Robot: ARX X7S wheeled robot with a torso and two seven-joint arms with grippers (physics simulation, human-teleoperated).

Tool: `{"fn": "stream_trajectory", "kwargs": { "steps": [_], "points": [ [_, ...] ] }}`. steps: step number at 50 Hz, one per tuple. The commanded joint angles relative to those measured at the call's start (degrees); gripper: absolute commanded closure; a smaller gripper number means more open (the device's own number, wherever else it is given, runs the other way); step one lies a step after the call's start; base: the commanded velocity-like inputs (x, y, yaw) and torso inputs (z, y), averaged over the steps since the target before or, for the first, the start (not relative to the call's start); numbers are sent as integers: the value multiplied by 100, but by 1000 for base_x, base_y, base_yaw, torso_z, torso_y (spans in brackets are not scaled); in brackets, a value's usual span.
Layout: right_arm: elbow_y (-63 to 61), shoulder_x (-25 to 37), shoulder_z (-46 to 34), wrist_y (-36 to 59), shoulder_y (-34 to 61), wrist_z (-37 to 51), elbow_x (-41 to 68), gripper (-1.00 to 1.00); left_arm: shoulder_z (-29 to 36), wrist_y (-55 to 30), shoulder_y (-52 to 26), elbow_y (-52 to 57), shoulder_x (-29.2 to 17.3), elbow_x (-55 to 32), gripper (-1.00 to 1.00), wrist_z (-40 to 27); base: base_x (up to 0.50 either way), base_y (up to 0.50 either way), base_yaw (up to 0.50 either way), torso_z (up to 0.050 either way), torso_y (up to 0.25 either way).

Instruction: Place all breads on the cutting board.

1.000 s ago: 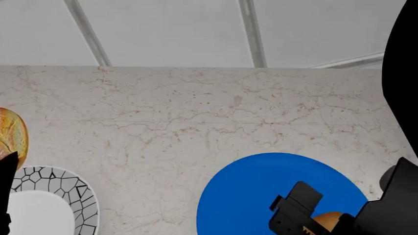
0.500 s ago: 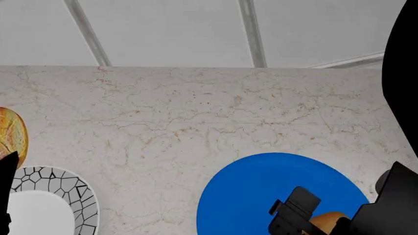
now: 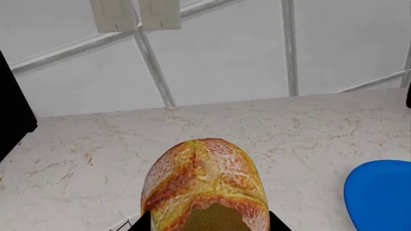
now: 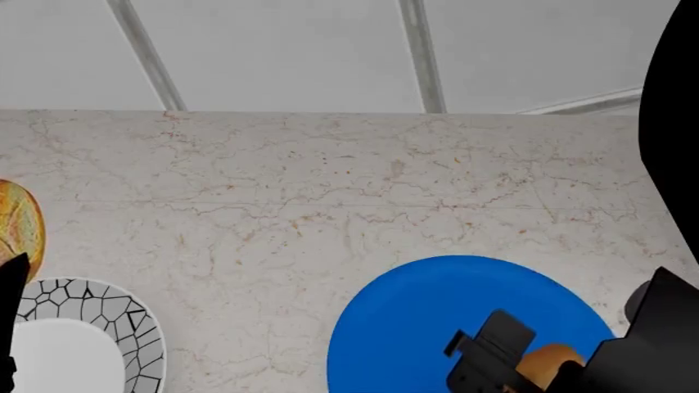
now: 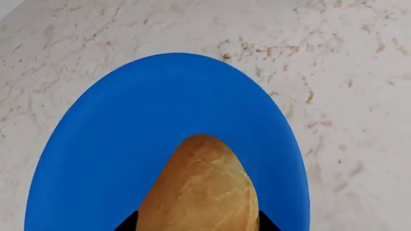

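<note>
The right gripper [image 4: 522,370] reaches over the blue plate [image 4: 437,295] and is closed on a bread [image 5: 200,192]. The left gripper [image 3: 205,226] (mostly hidden) grips the other bread [image 3: 204,185] above the marble counter [image 4: 327,188], beside the patterned plate [image 4: 110,315]. The cutting board is outside every view.

Veined, polished marble counter [image 4: 361,196]; smooth matt blue plate [image 4: 437,303]; crusty, flour-mottled bread [image 3: 204,185].

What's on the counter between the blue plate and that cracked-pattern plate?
Nothing: in the head view only bare marble counter lies between the blue plate and the white plate with the black cracked rim.
</note>
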Motion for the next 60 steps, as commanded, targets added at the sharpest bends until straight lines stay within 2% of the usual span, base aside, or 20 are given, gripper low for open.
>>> {"fn": "stream_trajectory", "kwargs": {
  "steps": [1,10,12,14,15,21,27,35,54,60],
  "points": [
    [-203,159,47,251,514,447,-533,100,23,108,16,-17,9,-27,100,-34,0,0,0,0,0],
    [-322,487,598,1302,2067,744,-718,100,117,57,-159,-52,62,-30,100,-34,0,0,0,0,0],
    [-135,451,754,1976,2622,733,-903,100,103,49,-140,-73,73,56,100,-7,0,0,0,0,0],
    [-86,436,1005,2169,2745,378,-1341,100,147,-21,-308,-54,26,63,100,-97,0,0,0,0,0],
    [26,364,1183,2562,2810,231,-1448,100,74,24,-294,-30,-2,61,100,-86,0,0,0,0,0],
    [352,49,1888,2944,2695,-412,-2272,100,23,-8,-621,35,-185,-24,100,-251,0,0,0,0,0],
    [179,-220,1859,2904,2379,-126,-3700,100,-187,71,-750,134,-382,-135,100,-275,0,0,0,0,0],
    [268,-202,1940,2934,2276,-84,-3601,100,-183,142,-1223,165,-534,-460,100,-474,0,59,0,0,0],
    [388,-220,2071,2786,1920,-124,-3514,100,-55,183,-1202,108,-435,-452,100,-496,-51,500,0,0,0],
    [388,-209,2099,2751,1832,-108,-3529,100,-213,245,-913,173,-496,-356,100,-397,-139,500,0,0,0]
  ]
}}
